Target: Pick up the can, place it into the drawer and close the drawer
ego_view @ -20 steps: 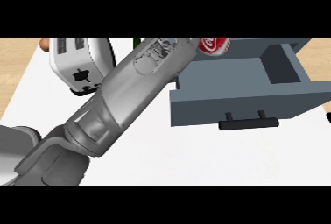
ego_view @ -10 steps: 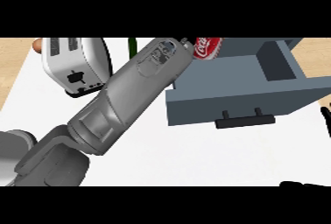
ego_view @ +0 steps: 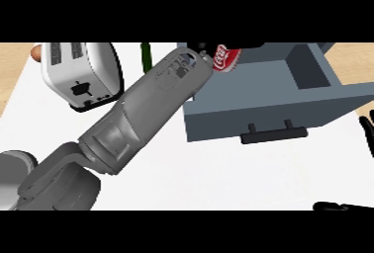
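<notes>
We see one red can (ego_view: 226,58) clasped in left hand (ego_view: 201,48) above one open grey drawer (ego_view: 272,97); one toaster (ego_view: 79,74) at left; right hand (ego_view: 366,124) fingers straight at right edge.

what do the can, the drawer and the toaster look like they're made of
Can: probably thin metal, with a glossy red and white printed label. Drawer: flat matte blue-grey walls, likely painted wood or board, with a dark bar handle that looks like metal or plastic. Toaster: smooth white, faintly shiny shell, metal or plastic, with black slots and lever.
</notes>
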Controlling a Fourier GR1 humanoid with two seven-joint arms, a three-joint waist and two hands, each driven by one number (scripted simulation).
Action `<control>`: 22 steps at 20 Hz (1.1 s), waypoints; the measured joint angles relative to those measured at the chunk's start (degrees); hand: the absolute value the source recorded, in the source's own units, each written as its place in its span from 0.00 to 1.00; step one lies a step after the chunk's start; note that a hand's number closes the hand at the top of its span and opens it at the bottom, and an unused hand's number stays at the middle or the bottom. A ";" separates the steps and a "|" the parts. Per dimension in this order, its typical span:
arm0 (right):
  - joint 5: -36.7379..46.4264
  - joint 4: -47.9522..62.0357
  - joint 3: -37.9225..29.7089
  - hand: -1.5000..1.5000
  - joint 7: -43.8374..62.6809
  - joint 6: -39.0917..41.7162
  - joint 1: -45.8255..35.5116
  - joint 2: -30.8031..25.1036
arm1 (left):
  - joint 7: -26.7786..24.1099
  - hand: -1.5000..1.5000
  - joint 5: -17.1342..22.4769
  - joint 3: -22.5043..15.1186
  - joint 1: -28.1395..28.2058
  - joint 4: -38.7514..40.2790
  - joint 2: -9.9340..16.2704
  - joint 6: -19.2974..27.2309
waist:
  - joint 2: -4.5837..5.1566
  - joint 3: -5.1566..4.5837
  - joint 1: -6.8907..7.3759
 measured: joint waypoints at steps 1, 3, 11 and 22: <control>0.54 0.53 0.38 0.00 -0.29 -0.24 -0.53 0.20 | 0.06 0.00 0.12 -0.34 -0.37 0.48 -0.01 0.09 | 0.05 0.00 0.05; -0.16 0.18 -0.15 0.00 0.23 0.06 -0.49 -0.32 | -0.09 0.00 0.52 -1.22 0.05 0.89 -0.01 0.71 | 0.04 0.01 -0.19; 0.06 0.38 0.38 0.00 0.70 0.01 -2.03 -0.67 | -1.03 0.00 2.69 -3.66 1.63 1.11 0.00 5.14 | 0.25 0.01 -1.06; 5.12 -3.66 1.20 0.00 -0.02 -0.43 -2.48 -2.61 | -3.32 0.00 6.95 -4.00 2.95 0.52 -0.01 8.29 | 0.25 -0.06 -1.15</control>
